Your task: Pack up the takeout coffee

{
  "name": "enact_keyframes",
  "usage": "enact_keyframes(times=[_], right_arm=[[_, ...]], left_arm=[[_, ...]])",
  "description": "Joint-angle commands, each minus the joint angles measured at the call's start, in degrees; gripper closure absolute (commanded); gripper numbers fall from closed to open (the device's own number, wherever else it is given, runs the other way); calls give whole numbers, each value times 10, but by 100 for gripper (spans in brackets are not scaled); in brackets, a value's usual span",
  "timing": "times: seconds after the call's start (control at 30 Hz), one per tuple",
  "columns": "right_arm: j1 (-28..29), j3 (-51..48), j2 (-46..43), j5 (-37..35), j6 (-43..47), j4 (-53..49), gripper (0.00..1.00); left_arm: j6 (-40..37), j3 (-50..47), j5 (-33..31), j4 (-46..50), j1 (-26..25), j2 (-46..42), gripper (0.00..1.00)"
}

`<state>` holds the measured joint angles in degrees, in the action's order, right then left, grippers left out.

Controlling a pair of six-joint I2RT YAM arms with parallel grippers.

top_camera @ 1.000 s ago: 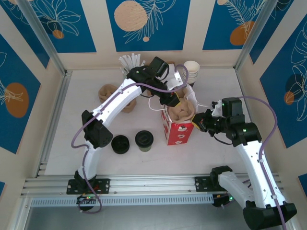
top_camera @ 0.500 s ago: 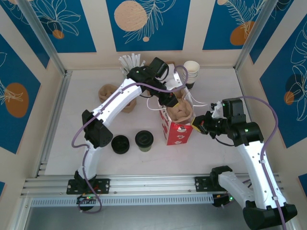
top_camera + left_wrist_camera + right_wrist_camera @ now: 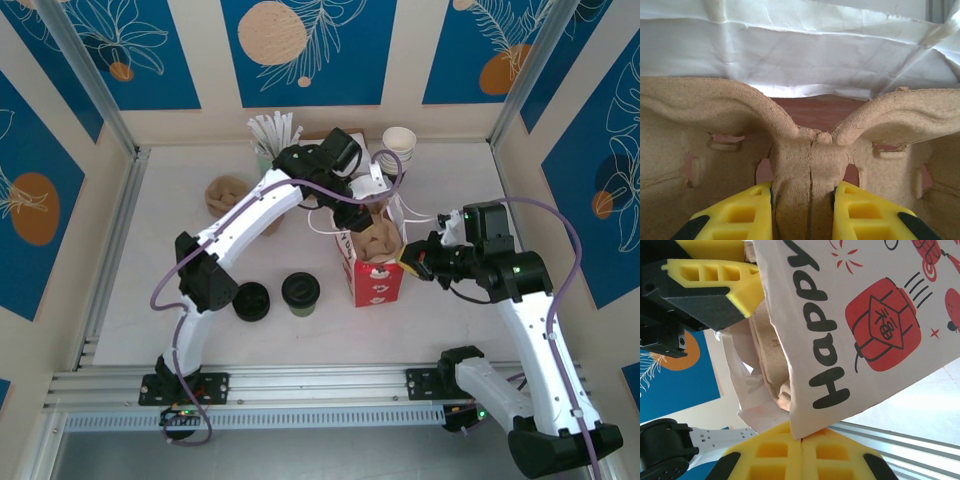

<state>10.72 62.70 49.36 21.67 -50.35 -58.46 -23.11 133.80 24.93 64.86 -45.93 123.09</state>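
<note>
The takeout coffee (image 3: 300,292), a short dark cup with a round black lid, stands on the table left of the red bag (image 3: 377,280). A brown pulp cup carrier (image 3: 377,240) sits in the bag's open mouth. My left gripper (image 3: 366,206) is above the bag, shut on the carrier's centre ridge (image 3: 810,180), its yellow fingers (image 3: 742,215) pressing both sides. My right gripper (image 3: 411,262) is shut on the bag's right rim (image 3: 801,432). The bag's printed side (image 3: 865,315) faces the right wrist camera, with the carrier (image 3: 771,355) inside it.
A loose black lid (image 3: 250,300) lies left of the coffee. Lidless cream cups (image 3: 399,145) are stacked at the back, with white sticks (image 3: 270,130) in a holder and more pulp carriers (image 3: 228,195) at back left. Walls close in on three sides.
The left arm has moved a little lower and the carrier now stands steeper and deeper in the bag. The bag shifted slightly; the right gripper kept its hold.
</note>
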Motion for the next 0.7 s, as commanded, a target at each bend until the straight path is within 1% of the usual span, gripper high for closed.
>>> enact_keyframes(times=[0.0, 0.1, 0.3, 0.67], right_arm=[[13, 16, 2, 13, 12, -14, 97], [23, 19, 6, 3, 14, -13, 97], [40, 33, 22, -17, 28, -23, 97], [58, 58, 44, -23, 63, -35, 97]], left_arm=[[-12, -1, -47, 27, -16, -7, 78], [-10, 3, -73, 37, -26, -13, 78], [7, 15, -83, 50, -32, -29, 78], [-2, 38, -136, 100, -46, -26, 76]])
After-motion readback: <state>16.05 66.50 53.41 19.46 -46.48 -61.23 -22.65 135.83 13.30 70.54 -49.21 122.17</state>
